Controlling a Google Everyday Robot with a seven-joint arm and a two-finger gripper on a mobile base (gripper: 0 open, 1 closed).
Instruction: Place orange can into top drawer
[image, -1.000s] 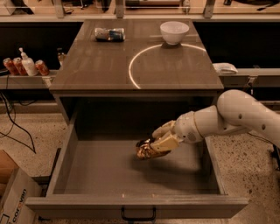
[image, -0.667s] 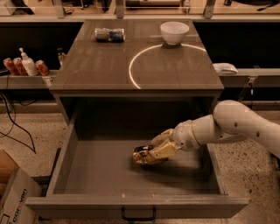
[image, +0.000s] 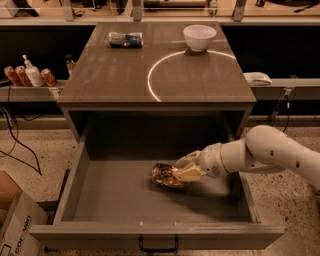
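Observation:
The top drawer (image: 150, 235) is pulled wide open below the counter, with its black handle at the front edge. The orange can (image: 164, 174), shiny golden with dark mottling, lies on its side low on the drawer floor, right of centre. My gripper (image: 181, 169) reaches in from the right on a white arm and is opening to let go of the can, its cream fingers (image: 187, 173) around the can's right end.
On the counter top (image: 110, 80) lie a blue-and-silver packet (image: 125, 39) at the back left and a white bowl (image: 199, 37) at the back right. Red cans (image: 15, 75) and a white bottle (image: 32, 74) stand on a left shelf. Cardboard boxes (image: 15, 225) sit on the floor at left.
My gripper has carried the orange can down and to the left, deeper into the drawer, until it is at the drawer floor. The rest has not moved.

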